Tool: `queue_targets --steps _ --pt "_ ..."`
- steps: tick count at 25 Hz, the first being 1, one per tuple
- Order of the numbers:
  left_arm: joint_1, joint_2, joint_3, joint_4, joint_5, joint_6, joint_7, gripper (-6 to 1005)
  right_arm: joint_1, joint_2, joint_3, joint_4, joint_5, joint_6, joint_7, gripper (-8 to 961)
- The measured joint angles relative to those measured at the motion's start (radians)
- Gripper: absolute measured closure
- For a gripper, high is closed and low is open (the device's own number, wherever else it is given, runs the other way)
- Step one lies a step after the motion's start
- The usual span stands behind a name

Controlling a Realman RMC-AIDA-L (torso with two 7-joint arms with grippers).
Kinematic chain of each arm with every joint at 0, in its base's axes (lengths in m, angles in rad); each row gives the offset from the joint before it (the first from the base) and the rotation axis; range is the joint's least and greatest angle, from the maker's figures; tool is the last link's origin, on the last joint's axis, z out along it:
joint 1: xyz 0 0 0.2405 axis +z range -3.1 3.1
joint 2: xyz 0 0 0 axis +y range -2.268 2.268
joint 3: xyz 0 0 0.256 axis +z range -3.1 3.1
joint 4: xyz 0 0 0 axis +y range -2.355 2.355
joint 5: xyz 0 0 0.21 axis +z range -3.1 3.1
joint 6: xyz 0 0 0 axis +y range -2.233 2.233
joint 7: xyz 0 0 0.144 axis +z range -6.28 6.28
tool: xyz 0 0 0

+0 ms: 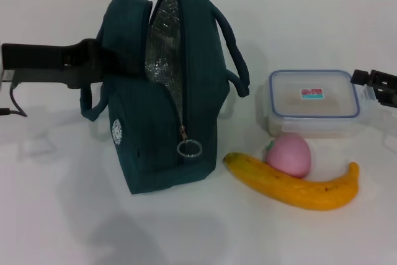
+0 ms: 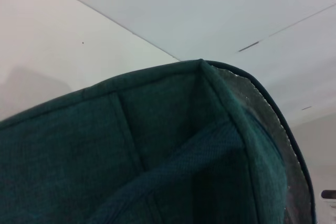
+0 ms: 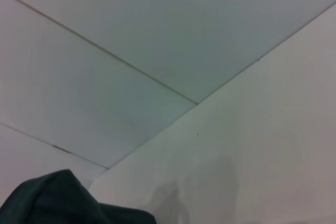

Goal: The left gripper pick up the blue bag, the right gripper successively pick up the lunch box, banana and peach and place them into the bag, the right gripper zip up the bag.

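Teal-blue fabric, the blue bag [image 1: 164,100] stands unzipped, foil lining showing, the left tool [image 1: 102,60] clamped on its side.

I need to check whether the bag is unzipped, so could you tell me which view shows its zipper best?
The head view: the bag stands upright with the zipper open, ring pull hanging low and foil lining showing. The left wrist view shows only the fabric and an edge of lining; the right wrist view shows just a dark corner.

Cloth, foil, plastic
The blue bag [image 1: 161,122] is matt woven cloth, foil-lined, with a metal zipper ring [image 1: 189,148]; the lunch box [image 1: 314,102] is clear glossy plastic.
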Motion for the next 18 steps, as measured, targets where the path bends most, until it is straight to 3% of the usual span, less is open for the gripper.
queue_targets --steps 16,18 --pt "-0.02 0.005 0.004 -0.003 0.0 -0.001 -0.003 965 -0.005 0.01 0.009 0.013 -0.021 -0.043 0.036 113" --pt "-0.019 0.005 0.004 -0.004 0.0 -0.001 -0.001 965 -0.008 0.011 0.013 0.011 -0.019 -0.047 0.036 181"
